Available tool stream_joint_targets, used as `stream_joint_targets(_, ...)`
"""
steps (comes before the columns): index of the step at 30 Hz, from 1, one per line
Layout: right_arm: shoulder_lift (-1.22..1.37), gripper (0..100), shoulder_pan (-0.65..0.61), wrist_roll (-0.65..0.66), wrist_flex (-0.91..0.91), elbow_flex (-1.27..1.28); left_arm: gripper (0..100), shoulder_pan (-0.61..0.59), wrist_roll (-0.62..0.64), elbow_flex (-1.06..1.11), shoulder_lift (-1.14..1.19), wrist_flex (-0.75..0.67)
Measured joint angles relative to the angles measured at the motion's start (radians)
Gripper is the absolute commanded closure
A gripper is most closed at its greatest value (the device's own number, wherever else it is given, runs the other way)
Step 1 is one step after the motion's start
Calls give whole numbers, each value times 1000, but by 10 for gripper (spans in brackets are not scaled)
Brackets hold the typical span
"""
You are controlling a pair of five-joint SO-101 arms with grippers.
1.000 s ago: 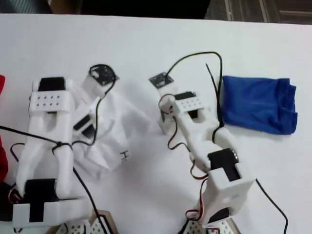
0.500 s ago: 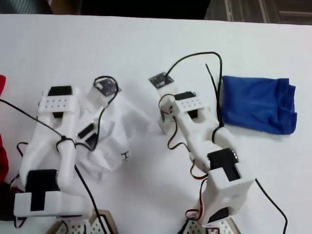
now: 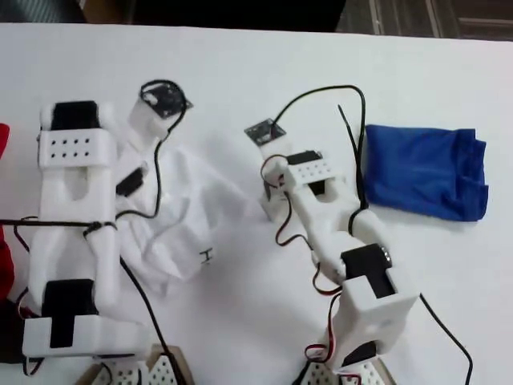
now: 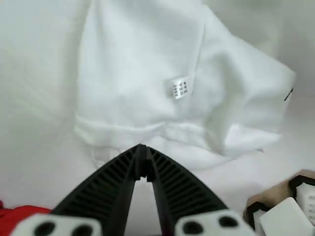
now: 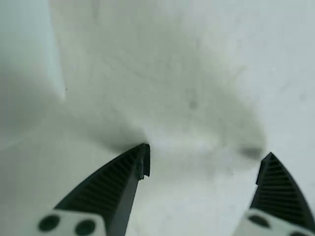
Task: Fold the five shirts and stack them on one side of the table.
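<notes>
White shirt (image 4: 147, 83), just one, sits crumpled right ahead of the left gripper (image 4: 142, 160), jaws pinched together. Right gripper (image 5: 205, 164) gapes wide, one blue shirt (image 3: 425, 170) beside it.

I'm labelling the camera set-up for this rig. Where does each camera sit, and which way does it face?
High view: fixed above the table, looking down on the left arm, the right arm, the white shirt and the blue shirt.
Left wrist view: on the left wrist, looking past the shut left gripper at the white shirt.
Right wrist view: on the right wrist, looking past the open right gripper at a white surface.
Shared: high and left wrist views both show the white shirt and red cloth.
</notes>
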Motion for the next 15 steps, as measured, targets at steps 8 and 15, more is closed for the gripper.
stream_joint_targets(8, 0, 652, 0, 0, 0, 0, 762, 0, 0, 264, 5, -164)
stream_joint_targets(15, 0, 652, 0, 0, 0, 0, 763, 0, 0, 408, 5, -322)
